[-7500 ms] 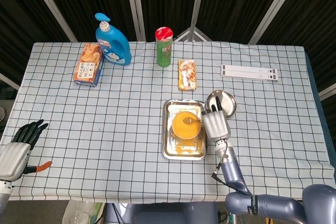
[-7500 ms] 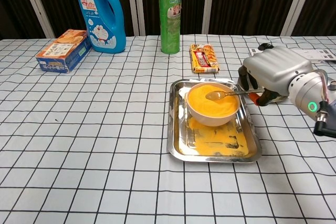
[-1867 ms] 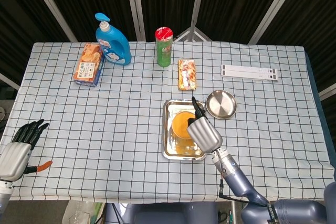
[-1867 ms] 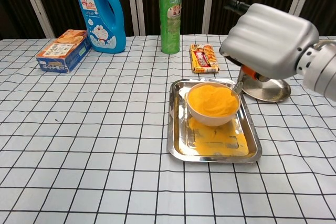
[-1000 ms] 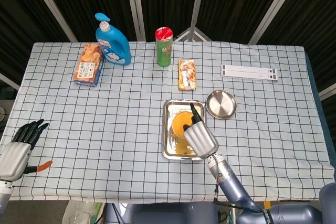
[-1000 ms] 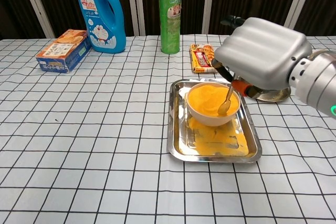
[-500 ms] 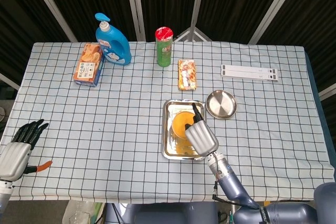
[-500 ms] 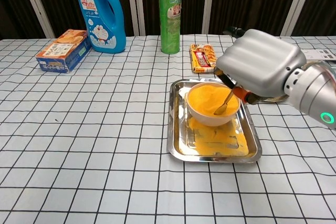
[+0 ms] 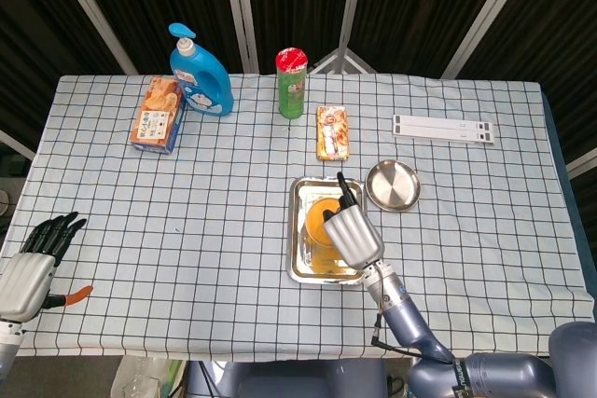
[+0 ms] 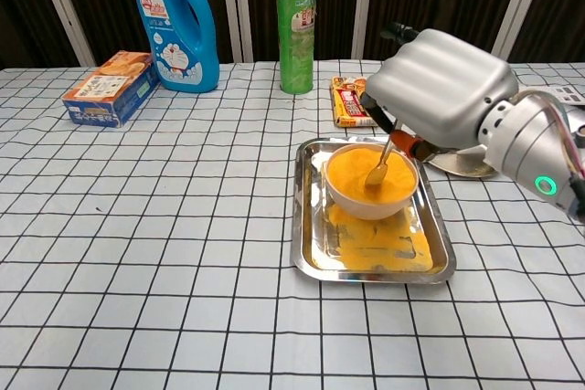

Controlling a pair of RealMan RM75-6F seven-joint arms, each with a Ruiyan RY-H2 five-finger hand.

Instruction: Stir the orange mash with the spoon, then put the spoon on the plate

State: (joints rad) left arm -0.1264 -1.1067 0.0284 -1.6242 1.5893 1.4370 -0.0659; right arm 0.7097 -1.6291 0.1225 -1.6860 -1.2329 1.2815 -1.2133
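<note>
Over steel tray (image 10: 311,253) | right hand (image 10: 441,89) holds spoon (image 10: 377,169) | round bowl (image 10: 356,205)

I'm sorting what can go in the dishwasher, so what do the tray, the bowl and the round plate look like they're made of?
Tray: likely stainless steel, shiny and mirror-like, smeared with orange.
Bowl: pale, smooth, glossy wall, perhaps ceramic or plastic; cannot tell which.
Plate: silvery with a bright sheen, probably steel too.

A blue bottle (image 9: 201,67), a green can (image 9: 291,82), two snack boxes (image 9: 157,115) (image 9: 332,131) and a white strip (image 9: 443,127) are placed along the far side.
</note>
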